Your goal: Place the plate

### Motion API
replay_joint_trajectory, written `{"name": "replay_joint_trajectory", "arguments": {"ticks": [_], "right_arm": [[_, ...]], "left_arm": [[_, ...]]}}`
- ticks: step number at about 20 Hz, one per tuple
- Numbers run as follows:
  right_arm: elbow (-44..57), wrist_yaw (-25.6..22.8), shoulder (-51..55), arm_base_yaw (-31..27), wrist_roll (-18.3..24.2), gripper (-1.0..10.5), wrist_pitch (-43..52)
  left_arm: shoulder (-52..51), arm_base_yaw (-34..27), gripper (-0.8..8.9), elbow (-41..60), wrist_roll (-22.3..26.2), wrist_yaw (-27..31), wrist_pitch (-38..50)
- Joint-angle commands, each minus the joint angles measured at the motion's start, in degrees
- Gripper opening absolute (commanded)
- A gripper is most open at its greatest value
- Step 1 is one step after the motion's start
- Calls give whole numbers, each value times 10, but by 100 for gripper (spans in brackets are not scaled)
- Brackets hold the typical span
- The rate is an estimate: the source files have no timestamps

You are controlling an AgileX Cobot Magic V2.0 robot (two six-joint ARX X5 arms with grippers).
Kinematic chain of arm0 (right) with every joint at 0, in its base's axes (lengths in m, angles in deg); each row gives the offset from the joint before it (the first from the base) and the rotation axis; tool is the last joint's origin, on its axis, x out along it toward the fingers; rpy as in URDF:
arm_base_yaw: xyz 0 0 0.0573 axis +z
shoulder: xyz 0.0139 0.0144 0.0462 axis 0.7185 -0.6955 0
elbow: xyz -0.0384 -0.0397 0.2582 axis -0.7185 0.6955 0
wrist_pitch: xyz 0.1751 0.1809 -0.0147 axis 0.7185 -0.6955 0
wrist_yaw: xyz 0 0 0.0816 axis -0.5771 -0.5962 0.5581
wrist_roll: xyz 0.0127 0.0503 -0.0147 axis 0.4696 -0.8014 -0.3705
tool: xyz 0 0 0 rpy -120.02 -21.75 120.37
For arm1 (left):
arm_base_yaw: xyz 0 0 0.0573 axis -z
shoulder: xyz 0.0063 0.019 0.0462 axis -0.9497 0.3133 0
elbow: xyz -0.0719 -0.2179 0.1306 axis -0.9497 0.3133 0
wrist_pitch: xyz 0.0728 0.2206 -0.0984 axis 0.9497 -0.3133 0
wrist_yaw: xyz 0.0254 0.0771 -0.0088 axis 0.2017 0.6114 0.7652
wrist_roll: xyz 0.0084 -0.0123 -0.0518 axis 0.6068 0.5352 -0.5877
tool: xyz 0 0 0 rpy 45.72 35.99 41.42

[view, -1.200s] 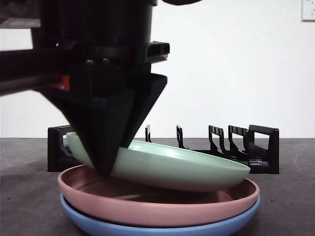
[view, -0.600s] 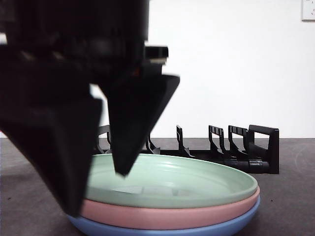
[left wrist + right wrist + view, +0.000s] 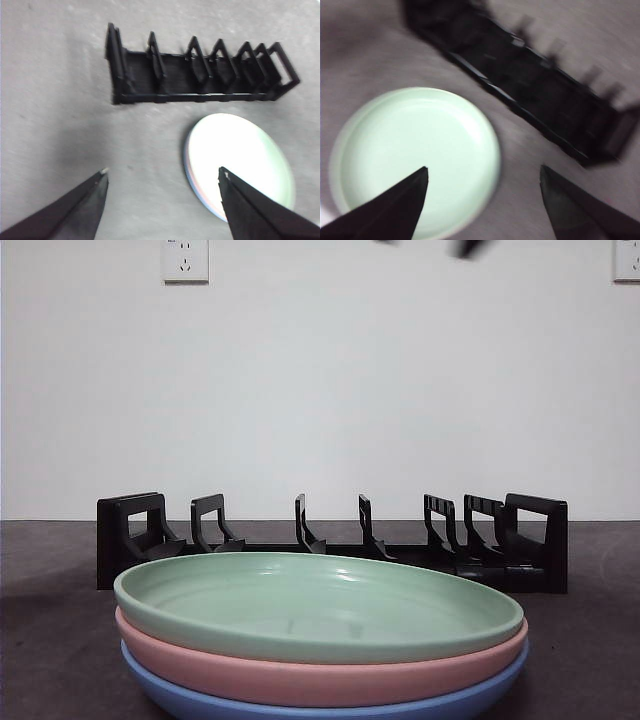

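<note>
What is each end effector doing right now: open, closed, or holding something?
Left end effector: open, holding nothing, above the table beside the green plate.
Right end effector: open, holding nothing, above the green plate's edge.

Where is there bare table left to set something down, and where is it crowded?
Bare table lies beside the rack's end and beside the plates, and a strip runs between rack and plates. The green plate tops the pink and blue ones. Every rack slot is free. Both hands, left and right, hang open above.
</note>
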Motion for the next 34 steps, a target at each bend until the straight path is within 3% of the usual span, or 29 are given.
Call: {"name": "replay_joint_trajectory", "arguments": {"ticks": [1, 4, 6, 8, 9, 11, 22, 24, 27, 29, 30, 34], "right_arm": [[82, 5, 76, -60, 50, 353, 37], [172, 53, 159, -147, 152, 352, 118], [185, 69, 166, -200, 171, 353, 137], [185, 75, 165, -234, 174, 320, 143], [185, 89, 165, -241, 174, 65, 146], [185, 97, 165, -243, 167, 18, 164], [185, 106, 167, -241, 168, 18, 191], [185, 106, 167, -241, 168, 18, 191], [185, 106, 167, -241, 168, 18, 191], [185, 106, 167, -241, 168, 18, 191], [185, 106, 167, -241, 168, 19, 191], [185, 106, 167, -241, 168, 19, 191]], "left_arm": [[1, 2, 344, -12, 35, 31, 8], [1, 2, 344, -12, 71, 76, 25], [2, 2, 344, -12, 105, 104, 54], [3, 2, 295, -12, 132, 109, 80], [3, 2, 18, -12, 146, 108, 78], [4, 2, 7, -12, 149, 108, 75], [2, 4, 7, -10, 145, 108, 69], [-22, -17, 7, 39, 155, 107, 140], [-125, -102, 7, 264, 220, 45, 445], [-184, -171, 7, 398, 219, -15, 586], [-209, -203, 7, 447, 207, -24, 620], [-267, -268, 7, 526, 181, -23, 615]]}}
